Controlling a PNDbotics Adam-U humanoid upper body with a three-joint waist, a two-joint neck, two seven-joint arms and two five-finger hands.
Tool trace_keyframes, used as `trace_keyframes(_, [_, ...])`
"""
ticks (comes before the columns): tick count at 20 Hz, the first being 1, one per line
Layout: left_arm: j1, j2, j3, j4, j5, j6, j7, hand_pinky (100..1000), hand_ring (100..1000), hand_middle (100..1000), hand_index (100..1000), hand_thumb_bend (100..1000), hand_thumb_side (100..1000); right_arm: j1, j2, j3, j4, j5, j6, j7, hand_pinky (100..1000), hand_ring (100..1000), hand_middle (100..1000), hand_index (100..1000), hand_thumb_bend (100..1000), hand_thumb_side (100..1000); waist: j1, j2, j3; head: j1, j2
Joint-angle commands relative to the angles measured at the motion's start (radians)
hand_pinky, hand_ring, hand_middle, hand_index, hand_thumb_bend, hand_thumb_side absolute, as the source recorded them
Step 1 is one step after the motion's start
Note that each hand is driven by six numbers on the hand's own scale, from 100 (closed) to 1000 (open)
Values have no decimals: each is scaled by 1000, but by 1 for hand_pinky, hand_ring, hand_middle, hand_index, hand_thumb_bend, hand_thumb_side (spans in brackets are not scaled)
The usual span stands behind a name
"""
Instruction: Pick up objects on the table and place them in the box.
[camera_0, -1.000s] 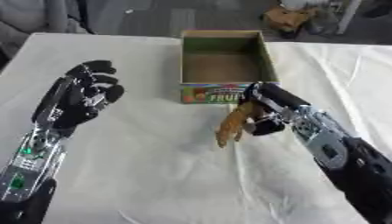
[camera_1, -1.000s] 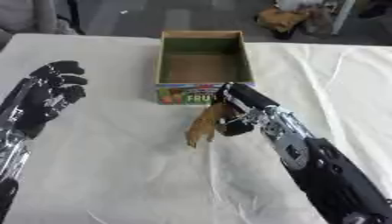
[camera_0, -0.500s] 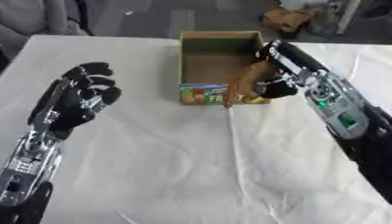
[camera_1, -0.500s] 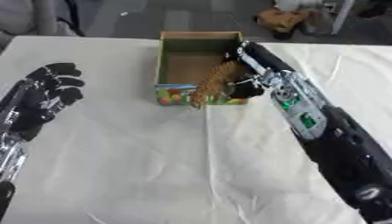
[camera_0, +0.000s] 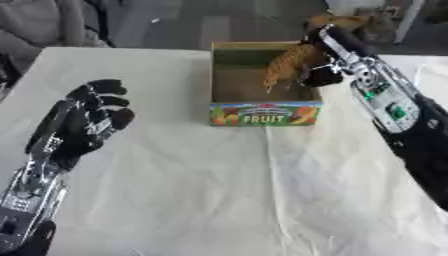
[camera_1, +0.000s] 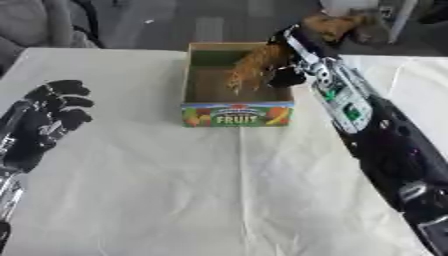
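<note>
my right hand (camera_0: 325, 67) hangs over the far right part of the box (camera_0: 265, 113), fingers curled round the top of a long orange-brown object (camera_0: 284, 67) that i cannot make out beyond its colour and its tapering, rough-looking shape. the object hangs tilted, its upper end in my grip near the box's right wall, its lower tip pointing down and to the left inside the box opening, above the brown floor; whether the tip touches the floor i cannot tell. the box is an open cardboard carton, its near wall printed with fruit pictures and the word "fruit". it sits on the white tablecloth (camera_0: 227, 200) toward the far edge of the table, and my right forearm runs in from the lower right, passing beside the box's right wall.

my left hand (camera_0: 87, 120) holds nothing, out on the left, well apart from the box, palm turned inward with fingers loosely bent above the cloth.

beyond the table's far edge lies grey floor, with a grey bundle (camera_0: 44, 22) at the upper left and some brownish clutter (camera_1: 337, 22) behind my right hand.
</note>
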Motion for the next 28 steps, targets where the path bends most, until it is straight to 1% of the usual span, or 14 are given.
trace_keyframes(1, [-31, -10, -11, -28, 11, 1, -16, 610, 701, 688, 781, 740, 411, -45, 2, -48, 73, 37, 8, -35, 218, 283, 291, 396, 100, 100, 3, -8, 20, -31, -26])
trace_keyframes(3, [-40, -18, -18, -31, 13, 2, -24, 610, 701, 689, 781, 740, 411, -59, 12, -64, 128, 56, 0, -58, 234, 296, 304, 410, 100, 100, 4, -5, 38, -45, -33])
trace_keyframes(5, [-47, -24, -24, -33, 14, 4, -31, 610, 701, 689, 781, 740, 411, -71, 24, -76, 181, 78, -14, -80, 280, 337, 346, 455, 100, 100, 6, -2, 55, -61, -39])
trace_keyframes(7, [-54, -27, -28, -36, 16, 5, -36, 609, 702, 689, 781, 741, 411, -78, 35, -84, 223, 102, -29, -94, 380, 434, 435, 551, 100, 100, 6, 1, 70, -74, -44])
trace_keyframes(8, [-56, -28, -29, -37, 17, 5, -39, 609, 702, 689, 781, 741, 411, -80, 40, -86, 238, 114, -37, -95, 388, 445, 445, 561, 100, 100, 7, 1, 74, -77, -45])
trace_keyframes(9, [-57, -29, -30, -38, 17, 6, -40, 609, 702, 689, 781, 741, 411, -82, 44, -86, 250, 125, -46, -89, 439, 510, 506, 631, 100, 100, 7, 2, 78, -80, -46])
trace_keyframes(10, [-57, -29, -31, -38, 17, 7, -42, 609, 702, 689, 781, 741, 411, -82, 48, -84, 258, 135, -56, -79, 488, 569, 563, 698, 100, 182, 8, 2, 81, -81, -47])
trace_keyframes(11, [-58, -29, -31, -38, 17, 7, -42, 609, 702, 689, 781, 741, 411, -83, 51, -80, 265, 142, -69, -66, 519, 604, 601, 729, 100, 223, 8, 2, 82, -81, -47])
trace_keyframes(14, [-58, -29, -31, -37, 18, 8, -43, 608, 702, 689, 781, 742, 411, -85, 52, -84, 269, 144, -108, 2, 633, 719, 708, 820, 100, 331, 9, 1, 81, -79, -48])
trace_keyframes(16, [-57, -28, -31, -35, 18, 8, -44, 609, 703, 689, 781, 742, 412, -87, 49, -87, 261, 141, -122, 49, 694, 765, 753, 847, 107, 371, 8, 0, 78, -77, -48])
trace_keyframes(19, [-57, -28, -32, -33, 18, 8, -45, 608, 703, 689, 781, 742, 412, -89, 43, -90, 248, 133, -130, 97, 714, 780, 765, 855, 122, 382, 8, 0, 75, -76, -49])
trace_keyframes(24, [-57, -28, -32, -33, 18, 7, -46, 608, 703, 689, 781, 742, 412, -89, 41, -92, 239, 130, -127, 114, 714, 780, 765, 855, 122, 382, 8, 0, 74, -75, -49])
trace_keyframes(25, [-57, -27, -33, -32, 18, 7, -47, 607, 703, 689, 781, 742, 412, -92, 39, -85, 239, 135, -129, 119, 736, 775, 748, 845, 201, 352, 8, 1, 73, -77, -48])
trace_keyframes(28, [-60, -29, -38, -32, 17, 8, -52, 607, 704, 689, 781, 742, 412, -101, 29, -45, 246, 176, -114, 135, 734, 768, 746, 847, 244, 341, 8, 4, 77, -84, -50])
